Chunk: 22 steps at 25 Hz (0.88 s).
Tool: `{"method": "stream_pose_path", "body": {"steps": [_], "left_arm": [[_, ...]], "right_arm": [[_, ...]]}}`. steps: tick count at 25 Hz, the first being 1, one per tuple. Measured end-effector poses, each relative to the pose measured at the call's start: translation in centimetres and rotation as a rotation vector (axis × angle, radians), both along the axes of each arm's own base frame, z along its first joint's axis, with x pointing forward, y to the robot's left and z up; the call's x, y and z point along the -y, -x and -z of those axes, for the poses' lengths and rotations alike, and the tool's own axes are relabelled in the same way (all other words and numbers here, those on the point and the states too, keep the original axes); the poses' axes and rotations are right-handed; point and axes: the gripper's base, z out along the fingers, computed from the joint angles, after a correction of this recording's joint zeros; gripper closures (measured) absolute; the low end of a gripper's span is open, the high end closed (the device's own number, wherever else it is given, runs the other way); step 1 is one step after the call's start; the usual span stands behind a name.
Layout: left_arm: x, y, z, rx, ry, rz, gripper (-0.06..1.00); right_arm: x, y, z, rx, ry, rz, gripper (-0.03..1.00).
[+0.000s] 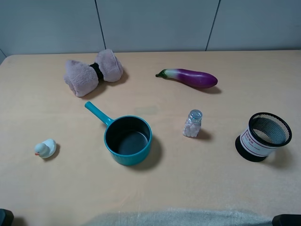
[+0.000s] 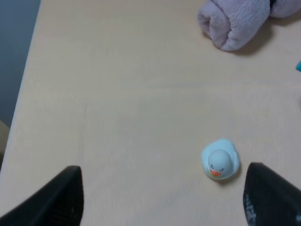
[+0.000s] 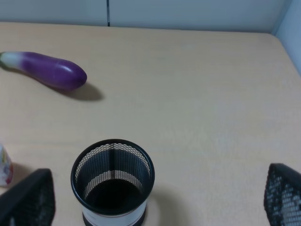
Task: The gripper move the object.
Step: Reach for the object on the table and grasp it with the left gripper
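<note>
Left wrist view: the duck (image 2: 220,159) is found upright on the tabletop (image 2: 117,94), well left of the pot (image 1: 128,140); the left end effector (image 2: 163,183) is held spread apart, clear of the duck.

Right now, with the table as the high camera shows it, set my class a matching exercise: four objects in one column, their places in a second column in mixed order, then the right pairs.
Objects:
1. rubber duck
2. teal pot
3. eggplant
4. mesh cup

Places in the high view:
a. far right, towards the front
b. at the back, right of centre
c. far left, towards the front
d. centre, handle pointing back and left

Pairs: 1-c, 2-d, 3-b, 4-a
</note>
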Motion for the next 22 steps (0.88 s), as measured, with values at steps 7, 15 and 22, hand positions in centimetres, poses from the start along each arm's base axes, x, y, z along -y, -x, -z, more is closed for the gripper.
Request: {"method": "stream_pose_path", "body": {"steps": [7, 15, 22], "left_arm": [[0.00, 0.00, 0.00, 0.000, 0.000, 0.000, 0.24], [0.00, 0.00, 0.00, 0.000, 0.000, 0.000, 0.24], [0.00, 0.00, 0.00, 0.000, 0.000, 0.000, 0.24]], "right_arm": [[0.00, 0.00, 0.00, 0.000, 0.000, 0.000, 0.29], [0.00, 0.00, 0.00, 0.000, 0.000, 0.000, 0.29], [0.00, 0.00, 0.00, 0.000, 0.000, 0.000, 0.29]]}}
